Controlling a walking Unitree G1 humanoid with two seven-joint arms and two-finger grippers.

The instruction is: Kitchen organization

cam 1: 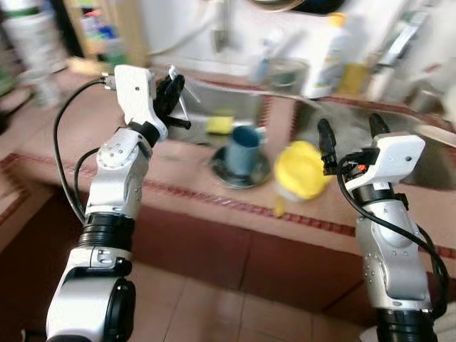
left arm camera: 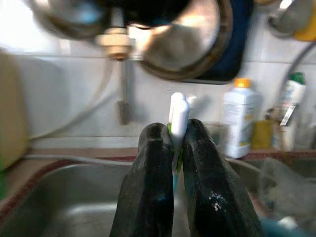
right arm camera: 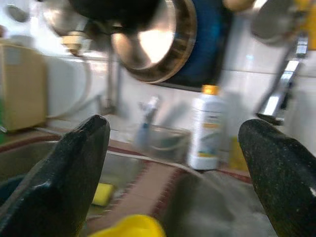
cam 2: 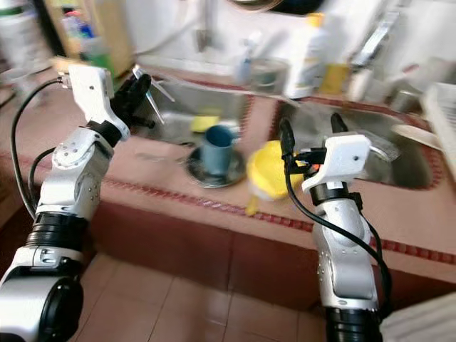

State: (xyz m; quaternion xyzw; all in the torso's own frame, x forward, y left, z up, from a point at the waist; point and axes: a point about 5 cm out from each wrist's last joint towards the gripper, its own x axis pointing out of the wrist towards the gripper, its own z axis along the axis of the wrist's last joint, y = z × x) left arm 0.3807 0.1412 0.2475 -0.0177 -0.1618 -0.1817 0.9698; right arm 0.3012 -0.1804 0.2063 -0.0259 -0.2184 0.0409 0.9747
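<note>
Left gripper (left arm camera: 173,163) raised over the sink (cam 1: 214,100), fingers clamped on a thin white utensil (left arm camera: 178,116), possibly a toothbrush. Right gripper (right arm camera: 177,163) spread wide, empty, just beside the yellow cup (cam 1: 303,169) and blue mug (cam 1: 244,148).

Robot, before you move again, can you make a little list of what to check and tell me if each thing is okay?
1. Left gripper shut on the white utensil: ok.
2. Utensil held above the left sink, not bumping anything: ok.
3. Right gripper open, nothing in it: ok.
4. Blue cup upright on its small plate: ok.
5. Yellow scoop lying near the counter edge: not ok, might slide.
6. What kind of utensil it is: cannot tell, blurry.
</note>
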